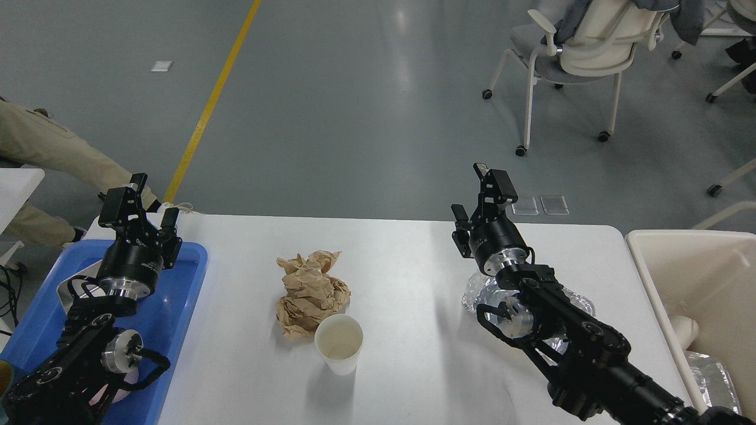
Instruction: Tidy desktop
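The white matte surface (413, 354) with rounded corners lies flat, spreading below and between the left pincer (137, 203) and right pincer (479, 192).

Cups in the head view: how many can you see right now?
1 clearly: a white paper cup upright on the desktop, touching the near edge of the crumpled brown paper. A pink object under the left arm on the blue tray is mostly hidden; it may be another.
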You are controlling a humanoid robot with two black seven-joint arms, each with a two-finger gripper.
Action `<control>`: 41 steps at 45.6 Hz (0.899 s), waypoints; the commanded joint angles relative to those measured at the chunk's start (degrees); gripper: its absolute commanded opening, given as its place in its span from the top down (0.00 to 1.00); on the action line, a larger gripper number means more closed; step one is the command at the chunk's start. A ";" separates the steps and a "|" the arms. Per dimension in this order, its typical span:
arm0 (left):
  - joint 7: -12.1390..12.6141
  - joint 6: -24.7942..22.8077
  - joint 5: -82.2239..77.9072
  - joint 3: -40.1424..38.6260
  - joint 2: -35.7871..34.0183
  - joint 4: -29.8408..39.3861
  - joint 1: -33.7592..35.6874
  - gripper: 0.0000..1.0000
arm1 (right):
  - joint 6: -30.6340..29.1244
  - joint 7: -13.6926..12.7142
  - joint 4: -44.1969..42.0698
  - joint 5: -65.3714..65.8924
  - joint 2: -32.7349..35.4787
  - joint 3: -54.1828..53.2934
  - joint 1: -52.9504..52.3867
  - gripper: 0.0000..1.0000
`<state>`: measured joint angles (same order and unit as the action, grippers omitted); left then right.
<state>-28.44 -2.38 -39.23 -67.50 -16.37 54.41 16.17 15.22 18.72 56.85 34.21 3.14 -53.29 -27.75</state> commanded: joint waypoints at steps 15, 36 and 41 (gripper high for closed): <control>0.32 -0.96 0.29 0.09 -0.15 0.35 -0.44 0.03 | -1.60 0.00 8.97 -0.64 10.47 -0.68 4.02 0.00; 0.23 -4.83 0.29 0.09 -0.15 0.00 -0.35 0.03 | -5.38 0.97 25.59 -0.46 45.53 13.12 2.44 0.00; 0.23 -5.35 0.20 0.17 0.11 0.00 -0.35 0.03 | -8.19 0.88 29.28 -0.46 53.71 15.23 1.91 0.00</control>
<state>-28.21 -7.24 -38.94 -67.41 -16.49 54.40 15.78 9.35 19.70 82.97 33.75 49.73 -39.87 -25.26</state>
